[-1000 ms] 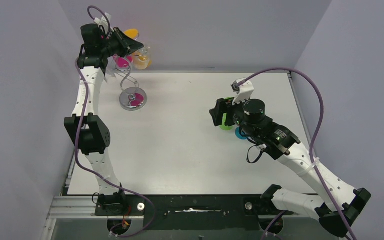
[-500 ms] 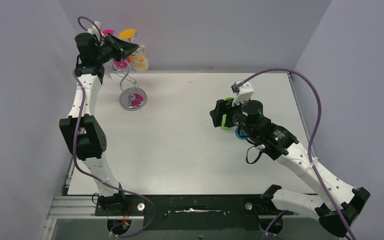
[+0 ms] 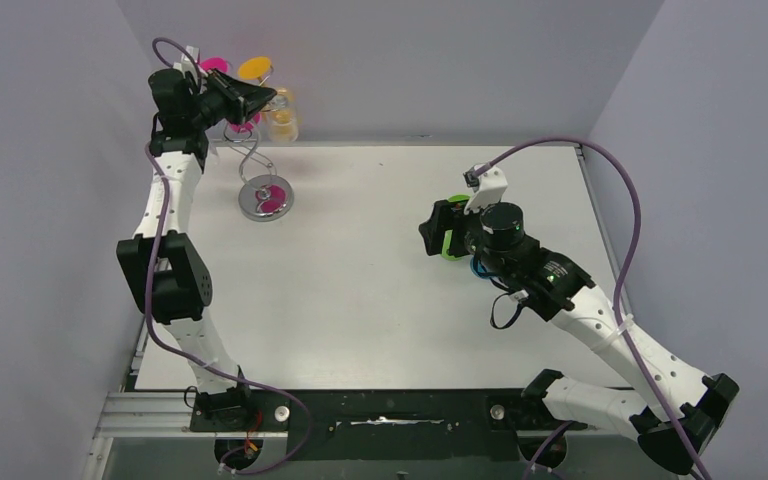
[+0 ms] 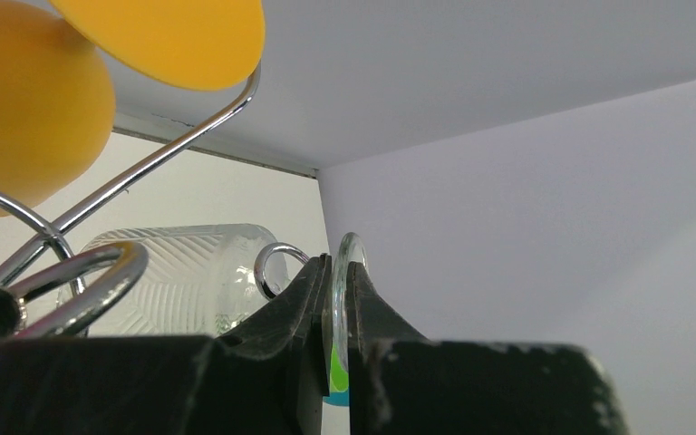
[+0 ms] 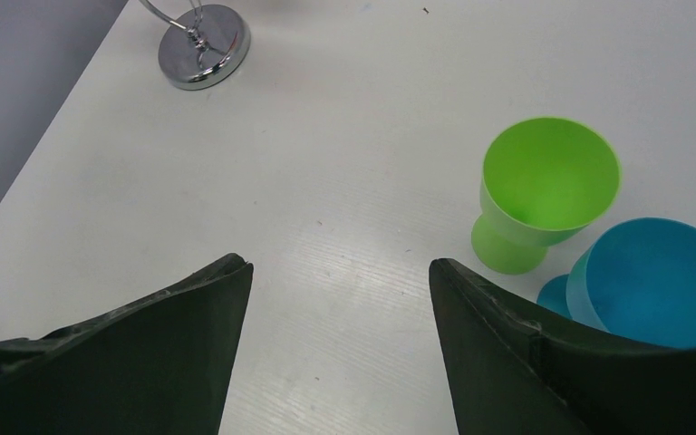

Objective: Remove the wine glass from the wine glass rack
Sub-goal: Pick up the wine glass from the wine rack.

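L arm owns this one. left gripper (image 4: 337, 272) is up at the top of the wine glass rack (image 3: 266, 197), at about 11 o'clock on the table (image 3: 380, 320) in the top view. Jaws are pinched tight on a thin clear disc seen edge-on, which reads as the foot of the wine glass (image 4: 350, 243). The ribbed clear bowl (image 4: 181, 272), prob its bowl, sits at 9 o'clock of the fingers in the wrist view. So I take the stem axis as running across the jaws, 3–9, not along them. The chrome scroll end (image 4: 276, 258) is just beside the near finger, wire arms at 9–10 o'clock. Pull-out prob has to follow the wire slot; can't tell which end is open. The orange glass (image 4: 27, 100) hangs close at 10 o'clock, a snag risk. right gripper (image 5: 337, 267) is spread wide, empty, well apart at 3 o'clock on the table, next to the green cup (image 5: 544, 195) + blue cup (image 5: 657, 281). No role imo.
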